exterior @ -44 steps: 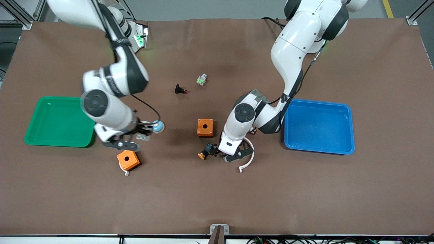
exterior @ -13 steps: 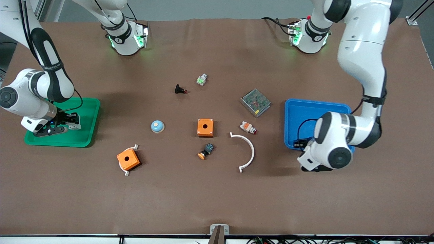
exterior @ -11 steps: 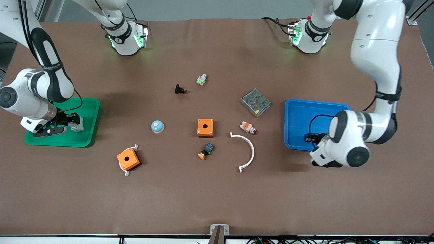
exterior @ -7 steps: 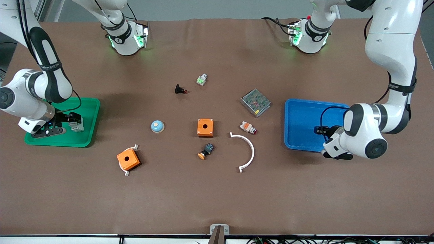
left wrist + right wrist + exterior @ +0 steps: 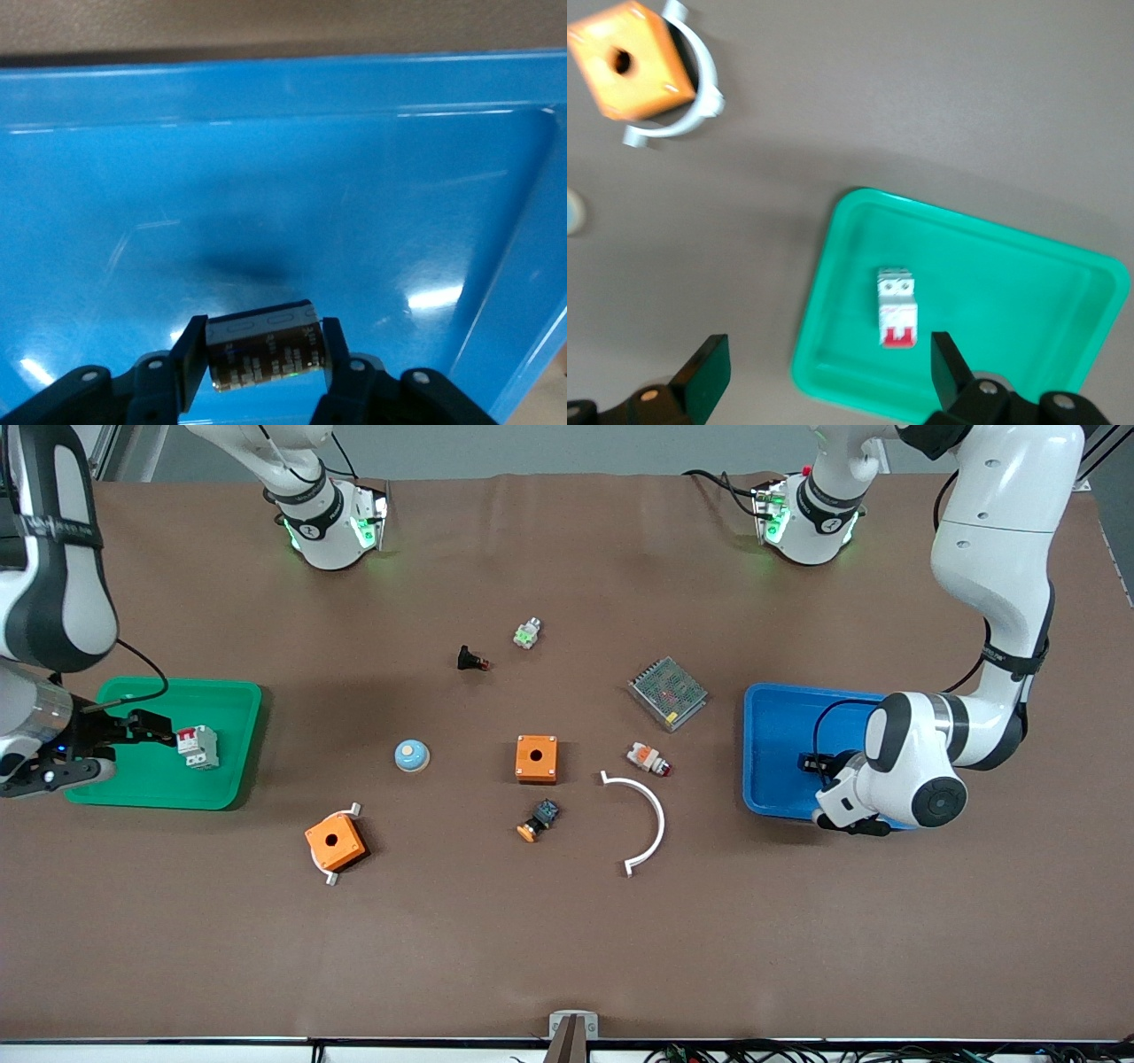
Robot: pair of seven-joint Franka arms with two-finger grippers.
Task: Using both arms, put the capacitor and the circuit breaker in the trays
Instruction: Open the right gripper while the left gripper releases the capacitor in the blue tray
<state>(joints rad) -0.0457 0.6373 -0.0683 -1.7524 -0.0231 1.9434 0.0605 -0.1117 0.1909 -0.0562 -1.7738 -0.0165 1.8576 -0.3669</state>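
The left tool (image 5: 261, 372) hangs over the blue tray (image 5: 780, 726), its fingers (image 5: 189, 376) clamped on the capacitor (image 5: 266, 343), a dark cylinder with pale print held crosswise just above the tray floor. The right tool (image 5: 824, 376) is raised over the green tray (image 5: 142, 784) with its fingers (image 5: 709, 372) spread wide and nothing between them. The circuit breaker (image 5: 197, 746) lies flat in that tray, white with a red lever end, apart from the fingers.

The bench (image 5: 567, 939) is covered in a brown mat, with a tray toward each arm's end. Between the trays lie two orange boxes (image 5: 536, 758) (image 5: 334, 843), one blue-and-white round knob (image 5: 411, 755), two white curved strips (image 5: 642, 819), one grey mesh-topped unit (image 5: 668, 692), one white-and-orange part (image 5: 648, 758), one black-and-blue part with an orange cap (image 5: 539, 820), one small black part (image 5: 469, 660) and one small green-and-white part (image 5: 526, 633).
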